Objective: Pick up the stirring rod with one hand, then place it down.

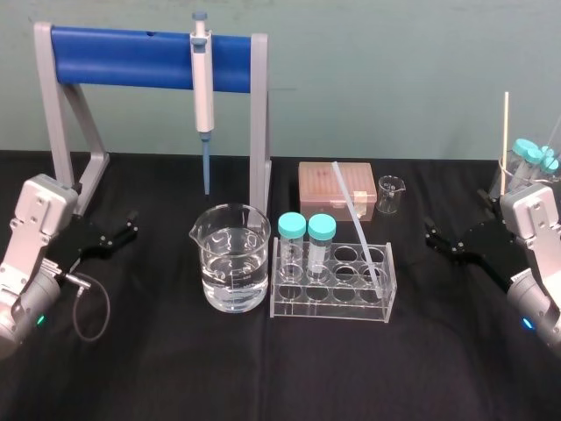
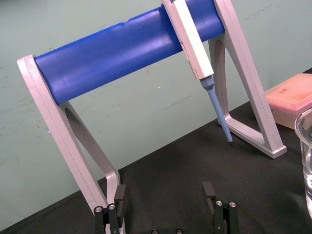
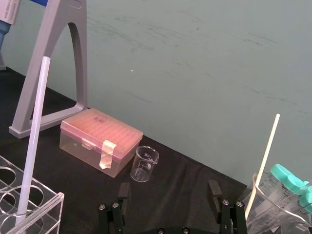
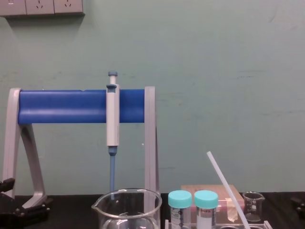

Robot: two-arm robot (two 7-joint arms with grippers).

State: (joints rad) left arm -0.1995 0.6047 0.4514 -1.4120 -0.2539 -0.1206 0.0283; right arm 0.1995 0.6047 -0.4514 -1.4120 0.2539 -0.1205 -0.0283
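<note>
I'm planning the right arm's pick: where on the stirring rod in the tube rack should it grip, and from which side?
Grip the stirring rod on its bare upper stretch, above the rack. It leans up and back toward the pink box, with capped tubes on its left, so the open right gripper probably comes in best from the right.

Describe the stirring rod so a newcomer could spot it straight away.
Find the clear plastic rack mid-table, right of the big beaker of water. The stirring rod stands in its right end, leaning toward the pink box. Unlike the two teal-capped tubes in the rack, it is a bare, thin white stick.
</note>
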